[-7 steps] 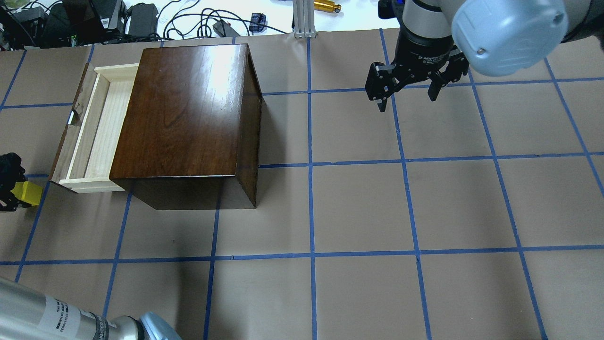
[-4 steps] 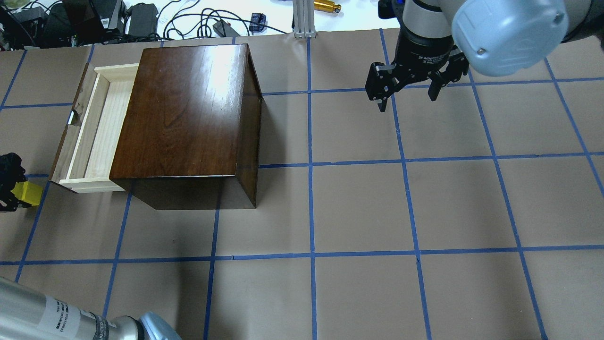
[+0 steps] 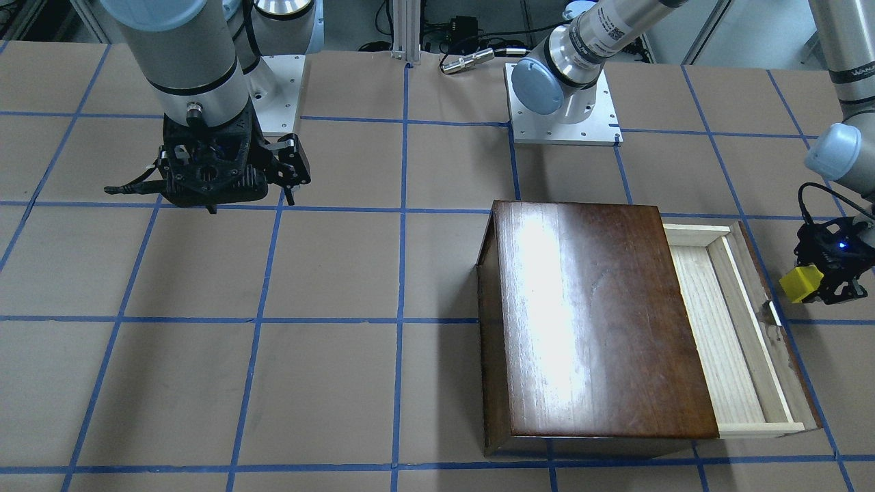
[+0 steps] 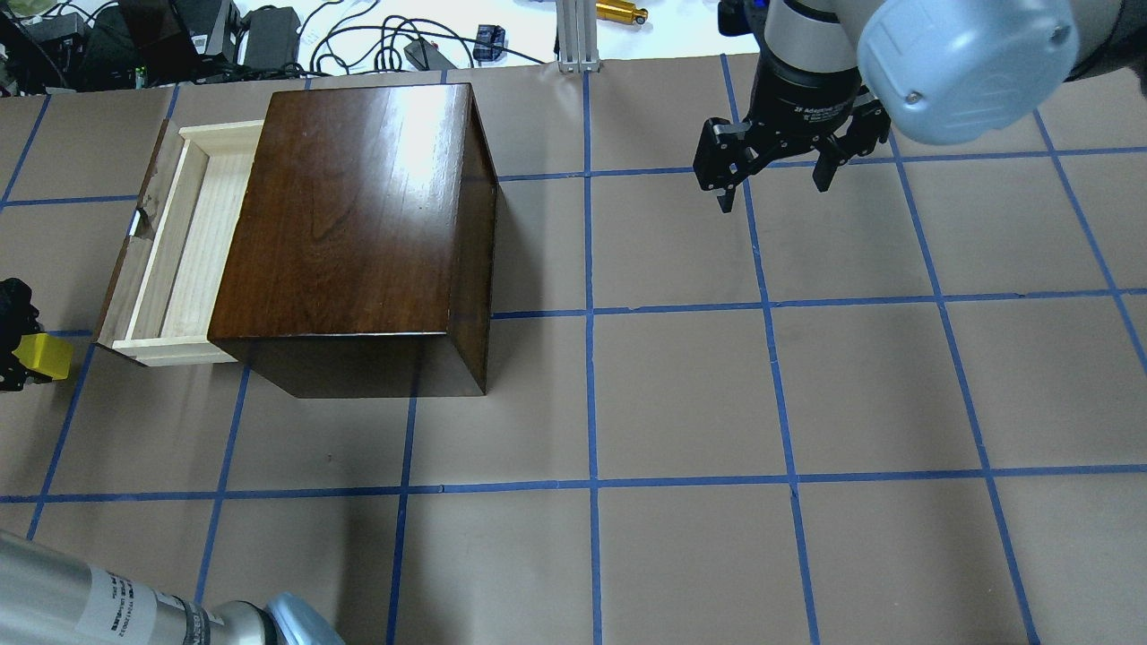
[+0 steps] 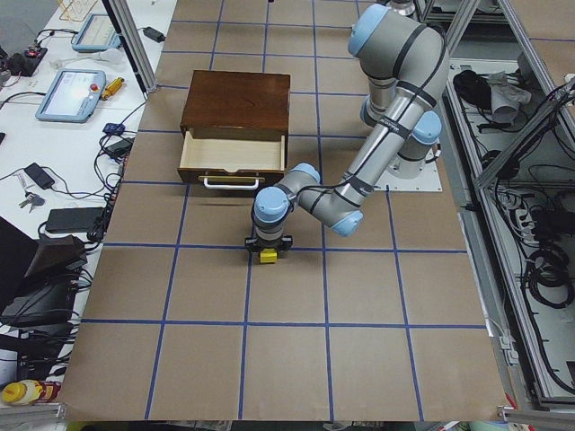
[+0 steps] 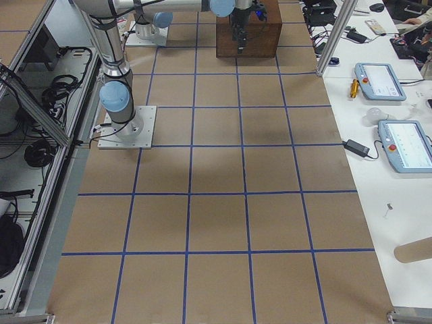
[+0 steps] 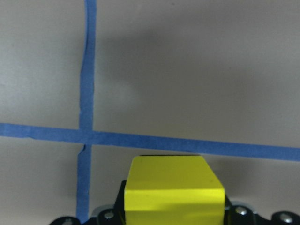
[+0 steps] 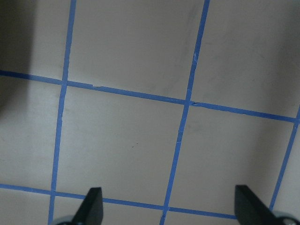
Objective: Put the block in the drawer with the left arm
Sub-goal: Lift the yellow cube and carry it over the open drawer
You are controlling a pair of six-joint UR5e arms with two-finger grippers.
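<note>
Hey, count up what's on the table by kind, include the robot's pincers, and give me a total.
Yellow block: 1
Wooden box: 1
Drawer, pulled open: 1
Pincers: 2, left pincer gripping the block, right pincer open
Total: 5

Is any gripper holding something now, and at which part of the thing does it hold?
The left gripper holds the yellow block by two opposite sides, its outer end sticking out. The right gripper is open and holds nothing.

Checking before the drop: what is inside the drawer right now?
The drawer shows only bare pale wood; anything farther in is covered by the box. The block is outside it.
</note>
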